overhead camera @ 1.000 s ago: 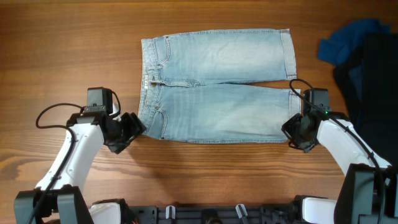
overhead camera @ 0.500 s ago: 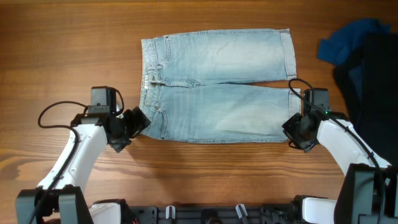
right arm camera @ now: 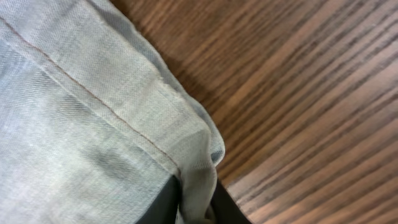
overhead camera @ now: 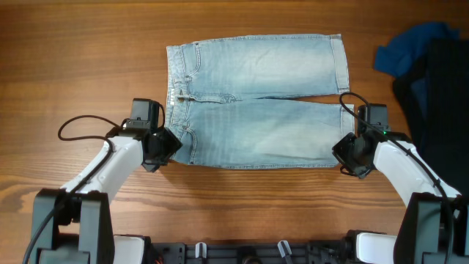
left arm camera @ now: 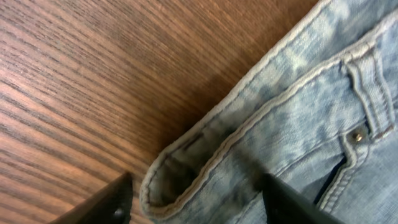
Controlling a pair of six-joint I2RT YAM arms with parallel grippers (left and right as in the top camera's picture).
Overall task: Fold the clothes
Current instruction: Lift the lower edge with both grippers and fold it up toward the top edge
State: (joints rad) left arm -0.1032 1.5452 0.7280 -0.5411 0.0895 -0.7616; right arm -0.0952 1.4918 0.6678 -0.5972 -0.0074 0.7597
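Note:
The light blue denim shorts (overhead camera: 256, 103) lie flat on the wooden table, waistband to the left, cuffed hems to the right. My left gripper (overhead camera: 165, 145) is open at the near corner of the waistband. In the left wrist view the waistband corner (left arm camera: 186, 174) sits between the two spread fingers (left arm camera: 193, 205). My right gripper (overhead camera: 344, 155) is shut on the near leg's hem corner. In the right wrist view the hem cloth (right arm camera: 194, 199) is pinched between the two dark fingers.
A heap of royal-blue (overhead camera: 410, 48) and black (overhead camera: 443, 95) garments lies at the right edge of the table. Bare wooden table (overhead camera: 80, 66) surrounds the shorts. Cables loop from both arms.
My left arm has moved right, bringing its open gripper onto the waistband corner. The right arm and the shorts have not moved.

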